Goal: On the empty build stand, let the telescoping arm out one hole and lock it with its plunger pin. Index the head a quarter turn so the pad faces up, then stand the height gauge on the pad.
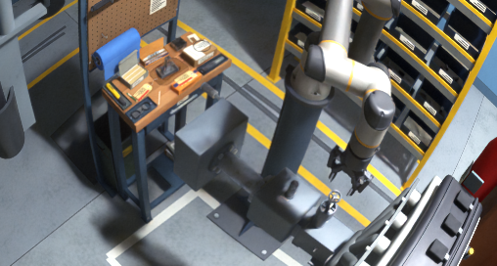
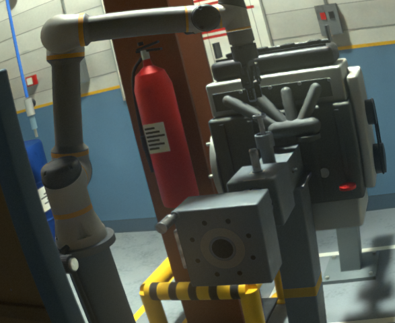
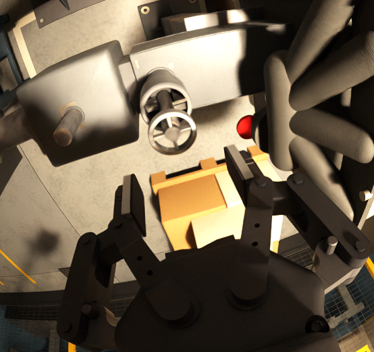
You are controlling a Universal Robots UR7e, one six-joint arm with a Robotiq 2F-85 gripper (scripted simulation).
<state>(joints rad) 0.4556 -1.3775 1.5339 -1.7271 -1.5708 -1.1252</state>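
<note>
The plunger pin with its ring-shaped pull stands up from its grey barrel on the stand's sleeve, just below my fingers. A shorter knurled pin rises from the sleeve nearby. The telescoping arm runs from the sleeve to the grey box-shaped head, whose face with a round bore and bolt circle points sideways. I cannot pick out the height gauge among the small items on the orange workbench. My gripper hangs above the ring, open and empty.
A large engine on a second stand sits close beside my wrist. The robot's pedestal column rises behind the build stand. Yellow shelving with bins lines the far side, and a red fire extinguisher hangs on a brown pillar.
</note>
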